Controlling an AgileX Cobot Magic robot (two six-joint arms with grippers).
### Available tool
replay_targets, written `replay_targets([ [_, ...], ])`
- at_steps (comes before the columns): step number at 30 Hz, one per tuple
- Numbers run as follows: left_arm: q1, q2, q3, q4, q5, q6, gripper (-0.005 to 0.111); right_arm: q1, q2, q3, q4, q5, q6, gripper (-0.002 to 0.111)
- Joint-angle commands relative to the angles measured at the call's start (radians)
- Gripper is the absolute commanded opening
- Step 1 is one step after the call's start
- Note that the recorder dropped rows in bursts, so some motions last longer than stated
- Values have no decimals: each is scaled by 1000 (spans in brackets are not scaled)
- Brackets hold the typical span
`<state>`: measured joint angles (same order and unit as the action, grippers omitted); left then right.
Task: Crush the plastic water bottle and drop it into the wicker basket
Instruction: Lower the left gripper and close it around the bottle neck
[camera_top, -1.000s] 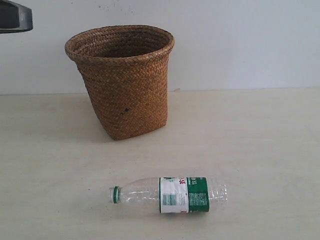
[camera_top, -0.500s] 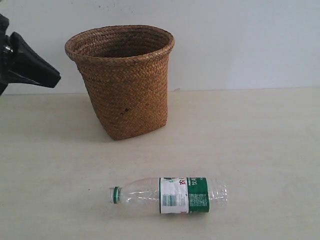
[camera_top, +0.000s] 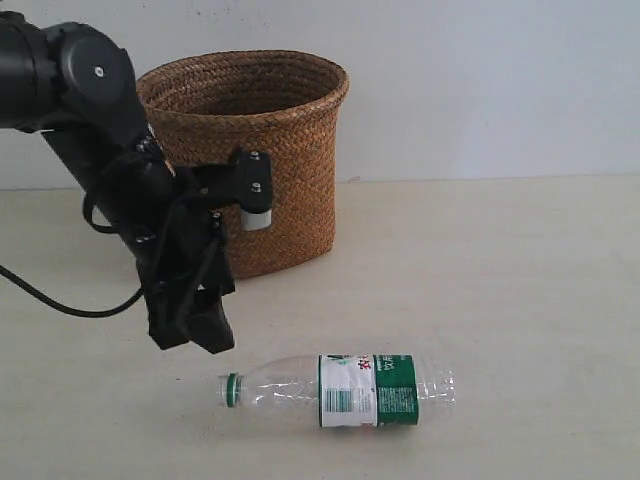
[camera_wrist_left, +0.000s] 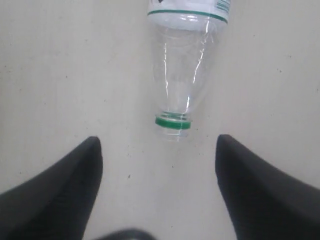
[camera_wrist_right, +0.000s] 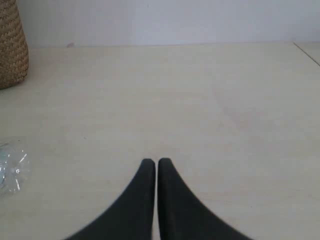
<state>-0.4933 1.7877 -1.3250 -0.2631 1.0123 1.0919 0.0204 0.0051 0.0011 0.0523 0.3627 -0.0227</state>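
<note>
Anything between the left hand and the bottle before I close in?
Nothing visible. The left hand is open and faces the plastic water bottle at its green cap, with only bare table between the fingertips and the cap. It is not touching the bottle yet.

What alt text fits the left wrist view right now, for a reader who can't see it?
The left gripper is open, its two black fingers spread apart above a pale table. Just ahead of them lies the plastic water bottle, uncrushed, its green cap pointing toward the gap between the fingers, nothing touching it.
</note>
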Motion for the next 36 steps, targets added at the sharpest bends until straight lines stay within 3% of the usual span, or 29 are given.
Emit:
replay_targets([
  [1,-50,45,-9,59,-11,-30,58,2,-5,-1,-2,-6,-1,0],
  [9,-65,171,-9,172,-11,-60,58,2,-5,-1,-2,-6,-1,0],
  [36,-67,247,-9,68,-52,-40,58,2,-5,-1,-2,-6,-1,0],
])
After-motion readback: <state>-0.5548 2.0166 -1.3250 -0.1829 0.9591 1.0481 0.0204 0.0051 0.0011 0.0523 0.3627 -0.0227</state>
